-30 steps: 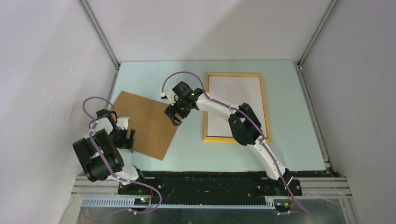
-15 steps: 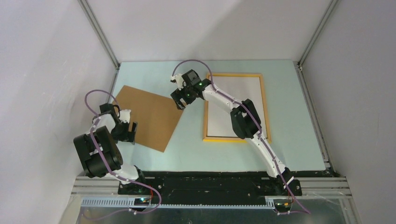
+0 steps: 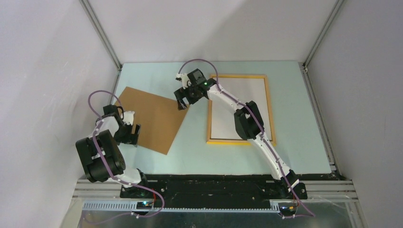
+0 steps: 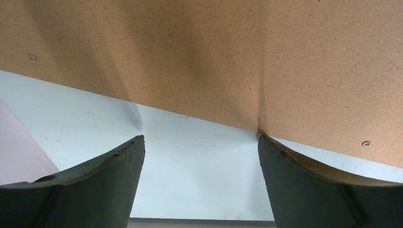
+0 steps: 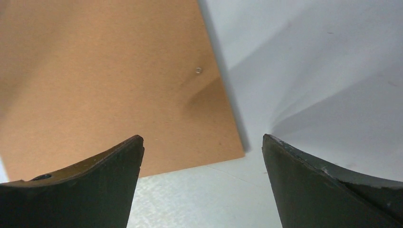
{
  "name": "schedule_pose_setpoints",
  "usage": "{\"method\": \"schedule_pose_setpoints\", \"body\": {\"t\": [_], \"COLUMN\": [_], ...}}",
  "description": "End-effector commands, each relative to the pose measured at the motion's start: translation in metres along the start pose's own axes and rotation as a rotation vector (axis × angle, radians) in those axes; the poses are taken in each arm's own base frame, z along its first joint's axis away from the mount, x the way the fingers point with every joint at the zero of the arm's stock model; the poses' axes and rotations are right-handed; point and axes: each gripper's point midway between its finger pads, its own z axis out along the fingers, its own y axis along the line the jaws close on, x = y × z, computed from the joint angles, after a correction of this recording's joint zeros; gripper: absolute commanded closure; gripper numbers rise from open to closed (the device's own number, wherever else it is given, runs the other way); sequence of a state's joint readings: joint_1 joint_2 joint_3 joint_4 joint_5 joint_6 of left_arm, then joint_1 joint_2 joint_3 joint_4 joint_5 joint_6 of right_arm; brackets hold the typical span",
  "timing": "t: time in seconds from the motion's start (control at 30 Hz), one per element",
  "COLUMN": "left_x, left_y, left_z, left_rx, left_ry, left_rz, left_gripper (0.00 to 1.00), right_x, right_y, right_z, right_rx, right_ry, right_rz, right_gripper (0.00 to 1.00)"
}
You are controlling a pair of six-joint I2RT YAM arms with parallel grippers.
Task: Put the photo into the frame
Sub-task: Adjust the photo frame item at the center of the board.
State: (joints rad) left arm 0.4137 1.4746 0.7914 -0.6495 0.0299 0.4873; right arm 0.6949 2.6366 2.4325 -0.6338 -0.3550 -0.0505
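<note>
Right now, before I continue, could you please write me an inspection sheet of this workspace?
Surface: pale blue-green table, flat, no spill seen.
Job's things: rectangular frame with thin yellow-orange wooden edges lies flat right of centre; a plain white panel fills it; the dark landscape photo is not seen as such.
Also in the job: plain brown backing board, lying askew at the left.
Grippers: left gripper open, at the board's near-left edge; right gripper open, above the board's far right corner.
Cables: purple cables loop along both arms; no snag seen.
Surroundings: pale walls, metal corner posts.
</note>
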Motion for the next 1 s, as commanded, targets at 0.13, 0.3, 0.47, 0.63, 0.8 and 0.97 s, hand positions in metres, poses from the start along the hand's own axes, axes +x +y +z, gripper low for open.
{"method": "schedule_pose_setpoints", "body": {"t": [0.13, 0.3, 0.47, 0.63, 0.8, 0.97], "left_x": [-0.015, -0.017, -0.024, -0.038, -0.059, -0.085], "left_y": [0.007, 0.007, 0.004, -0.004, -0.016, -0.027], "left_z": [-0.004, -0.006, -0.008, -0.006, -0.011, -0.013], "left_rx": [-0.058, -0.055, -0.032, -0.026, -0.028, -0.044], "left_ry": [-0.073, -0.078, -0.084, -0.074, -0.096, -0.113], "left_rz": [0.005, 0.003, 0.001, 0.05, 0.104, 0.144], "left_gripper": [0.07, 0.07, 0.06, 0.06, 0.06, 0.06], "right_x": [0.002, 0.006, 0.016, 0.029, 0.042, 0.071], "right_y": [0.023, 0.028, 0.04, 0.058, 0.079, 0.088], "right_z": [0.004, 0.005, -0.004, -0.02, -0.041, -0.053], "right_rx": [-0.203, -0.235, -0.275, -0.288, -0.296, -0.267], "right_ry": [0.012, 0.032, 0.069, 0.104, 0.134, 0.183], "right_rz": [0.259, 0.306, 0.343, 0.324, 0.268, 0.213], "right_gripper": [0.02, 0.04, 0.07, 0.09, 0.1, 0.1]}}
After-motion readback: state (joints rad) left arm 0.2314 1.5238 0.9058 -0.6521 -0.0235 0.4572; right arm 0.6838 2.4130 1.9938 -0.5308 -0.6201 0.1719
